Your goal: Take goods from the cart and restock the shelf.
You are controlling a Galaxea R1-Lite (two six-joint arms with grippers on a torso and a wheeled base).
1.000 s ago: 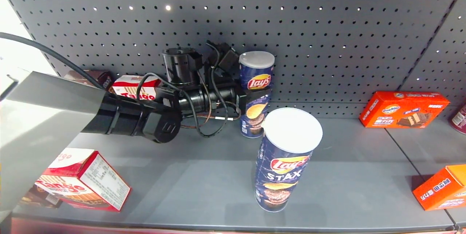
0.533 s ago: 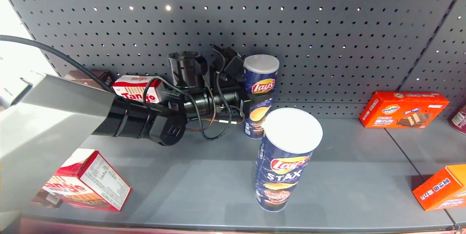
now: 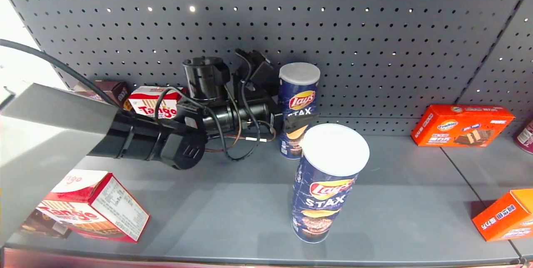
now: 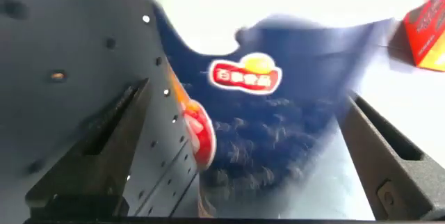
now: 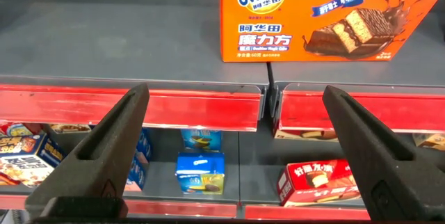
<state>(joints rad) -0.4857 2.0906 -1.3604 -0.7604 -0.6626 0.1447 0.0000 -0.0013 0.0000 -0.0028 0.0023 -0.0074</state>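
Observation:
A blue chips can (image 3: 299, 93) with a white lid stands upright at the back of the grey shelf (image 3: 233, 205), close to the pegboard. My left gripper (image 3: 293, 114) reaches in from the left at the can's lower half. In the left wrist view the can (image 4: 271, 120) lies between the spread fingers (image 4: 104, 147), so the gripper is open. A second, nearer chips can (image 3: 327, 176) stands upright in front of it. My right gripper (image 5: 243, 154) is open and holds nothing, facing a lower shelf edge below an orange chocolate box (image 5: 327, 15).
A red-and-white wafer box (image 3: 95, 205) lies at the front left, another (image 3: 154, 101) at the back left behind the arm. Orange boxes sit at the back right (image 3: 462, 124) and front right (image 3: 504, 214). Red price rails (image 5: 132, 106) edge the shelf in the right wrist view.
The left arm carried the back can slightly right, then let go and drew back a little to the left. The can stays upright with more of its label uncovered.

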